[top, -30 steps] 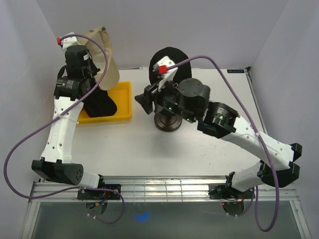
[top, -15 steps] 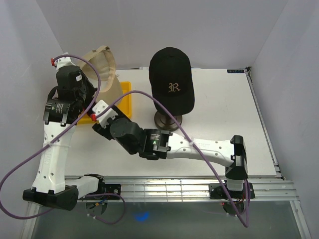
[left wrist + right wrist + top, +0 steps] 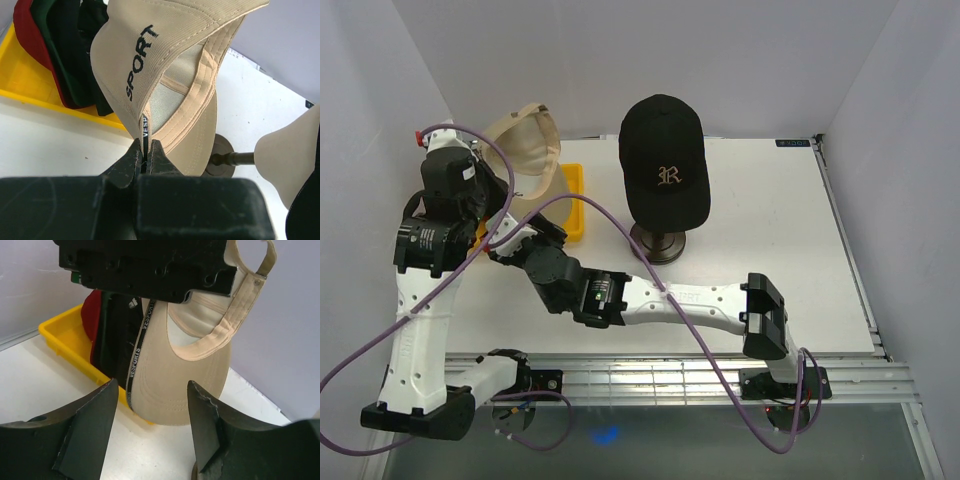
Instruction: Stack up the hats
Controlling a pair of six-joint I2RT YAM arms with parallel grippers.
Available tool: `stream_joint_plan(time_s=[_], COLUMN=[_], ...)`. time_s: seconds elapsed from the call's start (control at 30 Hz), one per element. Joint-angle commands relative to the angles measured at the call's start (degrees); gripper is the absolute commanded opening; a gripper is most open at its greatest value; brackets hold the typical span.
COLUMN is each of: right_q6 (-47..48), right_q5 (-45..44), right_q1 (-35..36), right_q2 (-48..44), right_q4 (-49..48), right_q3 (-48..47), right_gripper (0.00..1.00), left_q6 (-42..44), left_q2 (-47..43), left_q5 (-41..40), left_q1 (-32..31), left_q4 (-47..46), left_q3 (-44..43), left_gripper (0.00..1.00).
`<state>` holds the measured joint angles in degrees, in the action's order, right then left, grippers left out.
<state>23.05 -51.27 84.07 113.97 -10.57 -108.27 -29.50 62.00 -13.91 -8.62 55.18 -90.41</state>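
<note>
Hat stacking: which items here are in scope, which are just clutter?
Job: tan cap, black R cap, red cap, dark green cap, second black cap.
Lying about: yellow tray, mannequin head, stand, table.

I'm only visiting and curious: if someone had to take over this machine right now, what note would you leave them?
Left gripper: shut on the tan cap, holding it in the air by the yellow tray.
Right gripper: open, its fingers pointed at the tan cap's brim and not gripping anything.
Black cap with the gold R: sits on the dummy head.
Red cap, green cap and another black cap: bunched in the tray.
Done: one cap on the head.
Left: the tan cap, then the three in the tray.
</note>
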Motion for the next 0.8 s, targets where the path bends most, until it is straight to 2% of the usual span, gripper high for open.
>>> stream_joint_plan(time_s=[0.0,0.4,0.47,0.5,0.57,0.6,0.67,0.7,0.73,0.77], right_q6=[4.7,6.2,6.1,6.1,6.1,5.9,4.7,4.0,2.1,0.8], right_q5=[-3.2,-4.2,-4.2,-4.0,-3.5,-2.5,-1.5,-0.3,0.5,1.3], right_q1=[-0.1,-2.0,-2.2,-2.5,-2.6,-2.7,-2.7,-2.7,-2.7,-2.7], right_q2=[0.9,1.2,0.8,0.6,0.5,0.4,0.2,-0.2,-0.6,-1.6], right_q4=[-7.2,-6.0,-5.9,-5.8,-4.7,-4.1,-2.2,-1.4,-0.4,0.5], right_q3=[-2.6,-2.6,-2.4,-2.5,-2.8,-3.3,-3.9,-4.6,-4.8,-4.9], right_gripper=[0.64,0.64,0.61,0.53,0.44,0.35,0.25,0.15,0.09,0.08], left_q6=[-0.6,-2.3,-2.3,-2.3,-2.3,-2.3,-2.1,-2.1,-2.1,-2.0], left_q2=[-1.9,-2.5,-2.7,-2.9,-3.3,-3.5,-3.7,-3.8,-3.9,-4.0], left_q5=[2.1,6.6,7.1,7.2,7.5,7.5,7.6,7.6,7.6,7.8], left_q1=[0.2,0.3,0.3,0.3,0.2,0.2,0.2,0.2,0.2,0.2], left_q4=[0.7,1.2,1.1,1.1,0.9,0.6,0.7,0.6,0.5,0.4], left_q3=[-1.9,-3.8,-3.6,-3.5,-3.3,-3.4,-3.7,-3.8,-4.1,-4.3], left_gripper=[0.00,0.00,0.00,0.00,0.00,0.00,0.00,0.00,0.00,0.00])
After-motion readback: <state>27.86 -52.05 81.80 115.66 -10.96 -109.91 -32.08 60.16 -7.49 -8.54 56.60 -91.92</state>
